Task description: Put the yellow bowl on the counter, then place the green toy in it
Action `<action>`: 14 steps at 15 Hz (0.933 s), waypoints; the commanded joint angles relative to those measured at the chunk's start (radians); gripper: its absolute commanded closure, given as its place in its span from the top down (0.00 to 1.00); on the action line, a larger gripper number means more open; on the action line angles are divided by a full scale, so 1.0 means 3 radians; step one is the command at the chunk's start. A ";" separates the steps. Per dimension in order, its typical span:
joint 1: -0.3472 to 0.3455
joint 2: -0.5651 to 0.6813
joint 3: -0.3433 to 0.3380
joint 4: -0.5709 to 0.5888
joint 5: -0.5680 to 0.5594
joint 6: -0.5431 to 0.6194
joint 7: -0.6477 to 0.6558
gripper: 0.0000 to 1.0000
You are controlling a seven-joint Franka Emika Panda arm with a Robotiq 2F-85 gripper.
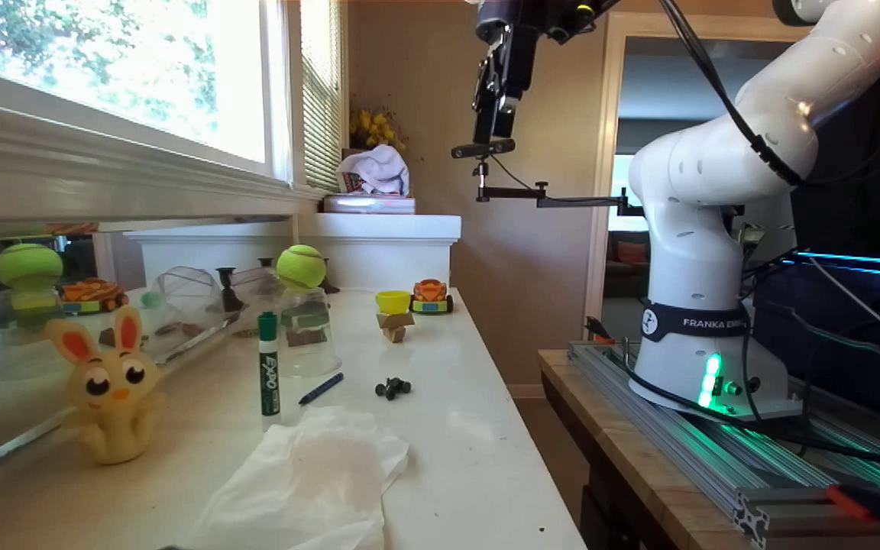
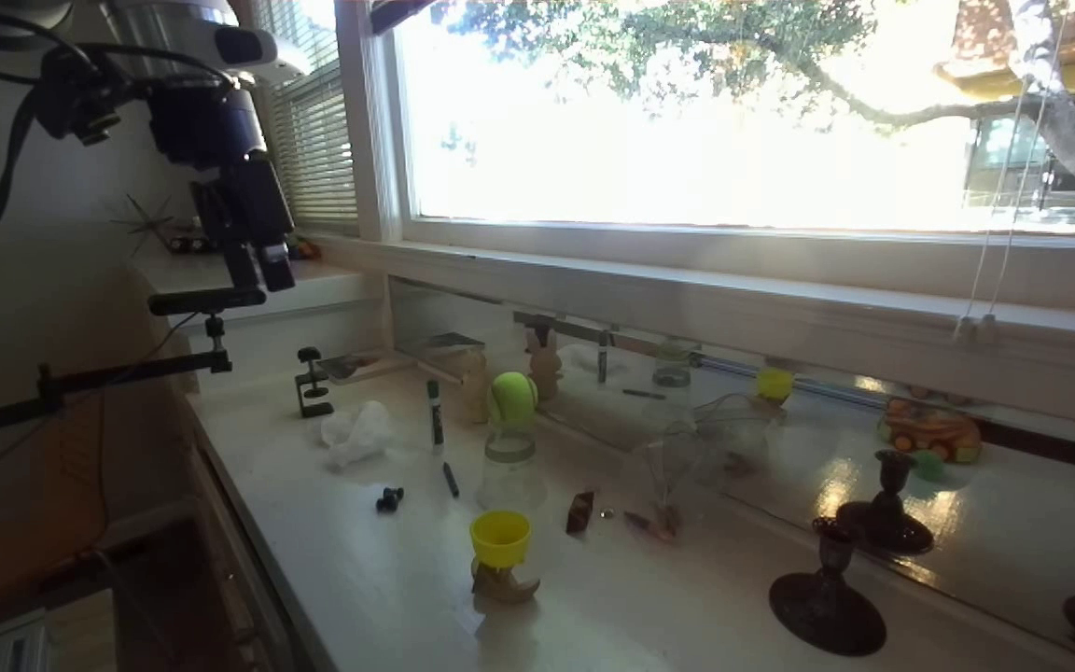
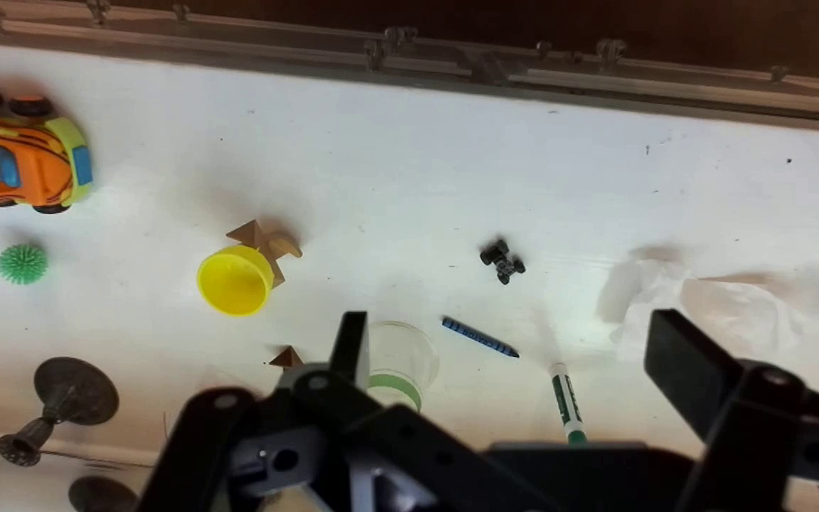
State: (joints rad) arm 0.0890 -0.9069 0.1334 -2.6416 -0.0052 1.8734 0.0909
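Evidently stood at the first step: getting the yellow bowl down onto the counter. Saw the bowl, in both exterior views, perched mouth up on a brown, angular support and therefore not resting on the white surface itself. Found the gripper spread wide, holding nothing, high over the counter and well apart from the bowl. Called next, by the look of it, for a sideways shift to above the bowl, a lowering to rim height, a gentle closing on the thin-looking wall, then a straight lift so as not to drag the support over. Left the second step wholly undone: took the spiky green ball to be the green toy, lying directly on the counter near the orange toy car, outside the bowl.
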 commanded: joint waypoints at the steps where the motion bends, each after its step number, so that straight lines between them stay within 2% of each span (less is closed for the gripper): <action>1: -0.0085 0.0007 -0.0055 -0.0054 -0.0001 0.0016 0.0076 1.00; 5: -0.0439 0.0054 -0.0278 -0.0270 -0.0018 0.0224 0.0297 1.00; 8: -0.0679 0.0161 -0.0465 -0.0411 0.0007 0.0671 0.0328 1.00; 12: -0.0716 0.0406 -0.0619 -0.0379 0.0071 0.1066 0.0180 1.00; 13: -0.0738 0.0312 -0.0572 -0.0376 0.0021 0.0920 0.0214 1.00; 14: -0.0740 0.0350 -0.0579 -0.0376 0.0022 0.0941 0.0212 1.00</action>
State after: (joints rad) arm -0.1278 -0.8017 -0.0448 -2.7568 -0.0032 2.1589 0.1584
